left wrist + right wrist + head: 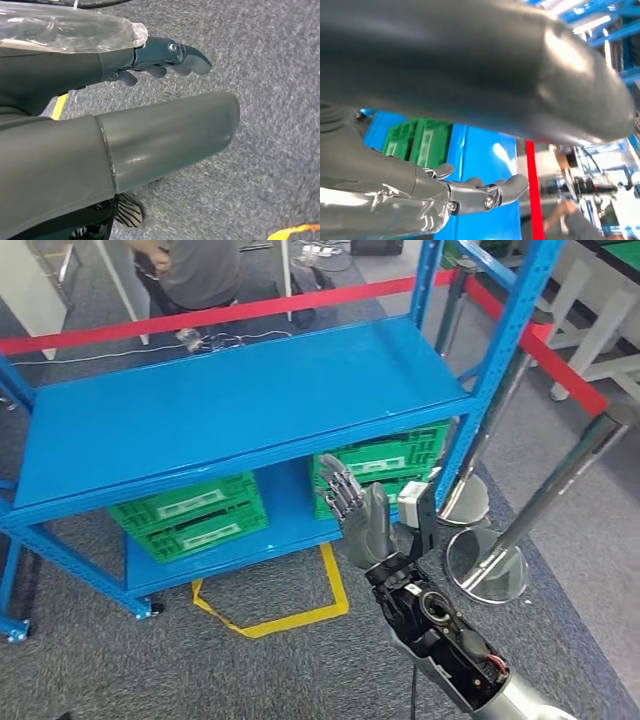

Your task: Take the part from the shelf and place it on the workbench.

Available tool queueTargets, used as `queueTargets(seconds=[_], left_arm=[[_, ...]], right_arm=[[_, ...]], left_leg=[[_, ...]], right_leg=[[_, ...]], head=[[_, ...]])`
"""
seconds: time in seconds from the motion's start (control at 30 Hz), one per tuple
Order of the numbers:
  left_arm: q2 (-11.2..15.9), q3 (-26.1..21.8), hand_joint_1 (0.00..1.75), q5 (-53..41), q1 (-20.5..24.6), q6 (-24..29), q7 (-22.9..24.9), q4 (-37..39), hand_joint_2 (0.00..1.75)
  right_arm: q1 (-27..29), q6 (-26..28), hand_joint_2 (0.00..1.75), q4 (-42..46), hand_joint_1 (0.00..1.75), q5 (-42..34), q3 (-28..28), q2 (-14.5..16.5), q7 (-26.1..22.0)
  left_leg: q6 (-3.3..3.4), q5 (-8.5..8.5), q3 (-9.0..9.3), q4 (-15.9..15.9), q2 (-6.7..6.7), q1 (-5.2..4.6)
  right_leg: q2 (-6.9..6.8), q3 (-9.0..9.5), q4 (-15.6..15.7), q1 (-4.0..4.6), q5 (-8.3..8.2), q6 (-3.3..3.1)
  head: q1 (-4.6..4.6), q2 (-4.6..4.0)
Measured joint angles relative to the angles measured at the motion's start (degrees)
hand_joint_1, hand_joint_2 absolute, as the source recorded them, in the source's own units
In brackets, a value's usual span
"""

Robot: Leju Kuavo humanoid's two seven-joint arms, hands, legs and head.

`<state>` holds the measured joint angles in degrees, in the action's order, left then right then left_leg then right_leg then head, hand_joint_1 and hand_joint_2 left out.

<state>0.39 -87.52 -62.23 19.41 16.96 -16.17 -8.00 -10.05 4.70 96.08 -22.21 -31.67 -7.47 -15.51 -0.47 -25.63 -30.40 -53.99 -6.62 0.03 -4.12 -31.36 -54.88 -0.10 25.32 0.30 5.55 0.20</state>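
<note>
Here, a blue steel shelf (226, 410) stands on grey carpet (75, 640). Its broad top board is bare and its lower board holds two stacks of two green crates side by side. The left stack (189, 515) sits toward the lower board's left front corner. The right stack (385, 460) sits at the right end, against the shelf's right front upright.

A red belt (226, 312) runs behind the shelf and along its right side, strung between chrome posts (521, 530) with round bases. A person (200, 270) sits beyond the belt. Yellow tape (302, 620) marks an outline on the carpet just in front of the shelf.

The right hand (366, 520) is raised in front of the right stack, level with the lower board's front edge. Its palm is upright, its fingers (508, 187) are close together, and it holds nothing.

The left hand (113, 140) hangs over the carpet, thumb and fingers stretched out and apart, also holding nothing.

The part itself cannot be made out. The crates' contents are hidden under the top board, so where it lies relative to the right hand cannot be told. The right stack is the nearest thing to that hand.
</note>
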Motion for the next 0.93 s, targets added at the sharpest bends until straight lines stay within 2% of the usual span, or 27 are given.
queueTargets(seconds=[0.03,0.07,0.1,0.17,0.2,0.23,0.27,0.3,0.33,0.4,0.43,0.47,0.53,0.6,0.67,0.7,0.73,0.77,0.93], left_arm=[[0.0,0.0,0.0,0.0,0.1,0.0,0.0,0.0,0.0],[0.0,0.0,0.0,0.0,0.2,0.0,0.0,0.0,0.0],[0.0,0.0,0.0,0.0,0.2,0.0,0.0,0.0,0.0],[0.0,0.0,0.0,0.0,0.2,0.0,0.0,0.0,0.0],[0.0,0.0,0.0,0.0,0.1,0.0,0.0,0.0,0.0],[0.1,0.0,0.0,-0.1,-0.1,0.0,0.0,0.0,0.0],[0.1,0.0,0.0,-0.1,-0.2,0.0,0.0,0.0,0.0],[0.1,0.0,0.0,-0.1,-0.2,0.0,0.0,0.0,0.0],[0.0,0.0,0.0,-0.2,-0.1,0.0,0.0,0.0,0.0],[0.2,0.0,0.0,-0.3,0.0,0.0,0.0,0.0,0.0],[0.3,0.0,0.0,-0.3,0.1,0.0,0.1,0.0,0.0],[0.4,0.0,0.0,-0.3,0.1,0.1,0.1,0.0,0.0],[0.3,0.0,0.0,-0.4,0.3,0.1,0.3,0.0,0.0],[0.2,0.0,0.0,-0.5,0.6,0.2,0.4,0.0,0.0],[0.0,0.0,0.0,-0.6,0.6,0.4,0.6,0.0,0.0],[0.0,0.0,0.0,-0.7,0.6,0.6,0.6,0.0,0.0],[-0.1,0.0,0.0,-0.7,0.6,0.6,0.7,0.0,0.0],[-0.1,0.0,0.0,-0.7,0.6,0.7,0.7,0.0,0.0],[-0.2,0.0,0.0,-0.7,0.7,0.7,0.7,0.0,0.0]], right_arm=[[0.1,0.0,0.0,0.0,0.0,0.0,0.0,0.0,0.0],[0.0,0.0,0.0,0.0,0.0,0.0,0.0,0.0,0.0],[0.0,0.0,0.0,0.0,0.0,0.0,0.0,0.0,0.0],[-0.1,0.0,0.0,0.1,0.0,0.0,0.0,0.0,0.0],[0.0,0.0,0.0,0.1,0.0,0.0,0.0,0.0,0.0],[0.1,0.0,0.0,0.0,0.0,0.0,-0.1,0.0,0.0],[0.2,0.0,0.0,0.0,0.0,0.1,-0.1,0.0,0.0],[0.2,0.0,0.0,0.0,0.0,0.1,0.0,0.0,0.0],[0.2,0.1,0.0,0.0,0.0,0.2,0.0,0.0,0.0],[0.2,0.1,0.0,0.0,0.0,0.3,0.0,0.0,-0.1],[0.3,0.1,0.0,0.0,0.0,0.4,0.0,0.0,-0.1],[0.3,0.1,0.0,0.0,0.0,0.5,0.0,0.0,-0.1],[0.5,0.1,0.0,0.0,0.0,0.7,0.0,0.0,-0.1],[0.5,0.0,0.0,0.2,0.0,1.2,0.1,0.0,-0.3],[0.4,0.1,0.0,0.6,0.0,2.0,0.1,0.0,-0.2],[0.3,0.1,0.0,0.7,0.0,2.4,0.1,0.0,-0.1],[0.4,0.2,0.0,0.8,0.0,2.7,0.1,0.0,0.1],[0.4,0.4,0.0,0.9,0.0,2.8,0.1,0.0,0.2],[0.3,0.7,0.0,0.8,0.0,2.3,0.1,0.0,-0.4]], left_leg=[[-0.29,-0.22,0.07,-0.1,-0.26,0.08],[-0.6,-0.85,-0.06,-0.7,0.45,0.25],[-0.89,-2.13,-0.74,-2.5,1.84,0.42],[-1.26,-6.03,-4.04,-9.8,5.15,0.64],[-1.31,-7.73,-6.14,-14.0,5.87,0.66],[-1.28,-8.54,-7.71,-17.0,6.15,0.65],[-1.16,-8.21,-8.32,-17.9,6.26,0.63],[-0.94,-6.79,-7.78,-16.4,6.38,0.61],[-0.62,-4.62,-6.18,-12.8,6.84,0.57],[0.17,-0.98,-2.35,-4.4,9.54,0.55],[0.42,-0.1,-1.12,-1.6,10.6,0.49],[0.58,0.07,-0.59,-0.4,11.21,0.39],[0.85,0.26,-0.41,0.1,10.22,0.33],[1.08,0.4,-0.23,0.6,9.34,0.47],[0.9,0.16,-0.29,0.5,8.81,0.22],[0.77,-0.04,-0.38,0.2,8.66,-0.01],[0.86,-0.03,-0.41,-0.1,8.42,-0.09],[0.95,-0.03,-0.38,-0.1,8.22,-0.13],[1.17,-0.2,-0.36,-0.2,7.92,-0.21]], right_leg=[[0.74,-0.08,0.1,-0.07,-0.17,-0.36],[1.49,-0.12,0.2,-0.16,-0.34,-0.7],[2.17,-0.14,0.3,-0.3,-0.52,-1.04],[3.58,-0.33,0.3,-0.42,-0.79,-1.51],[4.37,-0.44,0.3,-0.37,-0.87,-1.66],[5.21,-0.52,0.3,-0.32,-0.93,-1.75],[6.05,-0.56,0.3,-0.28,-0.98,-1.78],[6.89,-0.56,0.3,-0.24,-1.04,-1.77],[7.69,-0.53,0.3,-0.23,-1.11,-1.72],[9.15,-0.64,0.3,-0.26,-1.25,-1.44],[9.82,-0.81,0.2,-0.34,-1.34,-1.18],[10.41,-1.0,0.2,-0.48,-1.43,-0.84],[11.29,-1.3,0.4,-0.66,-1.64,-0.05],[9.5,-1.71,-0.4,-0.44,-0.7,0.52],[6.94,-1.34,-0.4,-0.33,-0.41,0.17],[6.49,-0.98,-0.1,-0.4,-0.67,0.0],[6.44,-0.74,0.6,-0.45,-1.31,-0.16],[6.44,-0.81,0.4,-0.45,-1.44,0.09],[6.46,-0.78,0.6,-0.48,-1.45,0.15]], head=[[-0.18,0.0],[-0.32,0.0],[-0.46,0.0],[-0.87,0.0],[-1.0,0.0],[-1.08,0.0],[-1.13,0.0],[-1.15,0.0],[-1.18,0.0],[-1.21,0.0],[-1.22,0.0],[-1.23,0.0],[-1.34,0.0],[-1.05,0.0],[-0.54,0.0],[-0.44,0.0],[-0.52,0.0],[-0.67,0.0],[-0.54,0.0]])
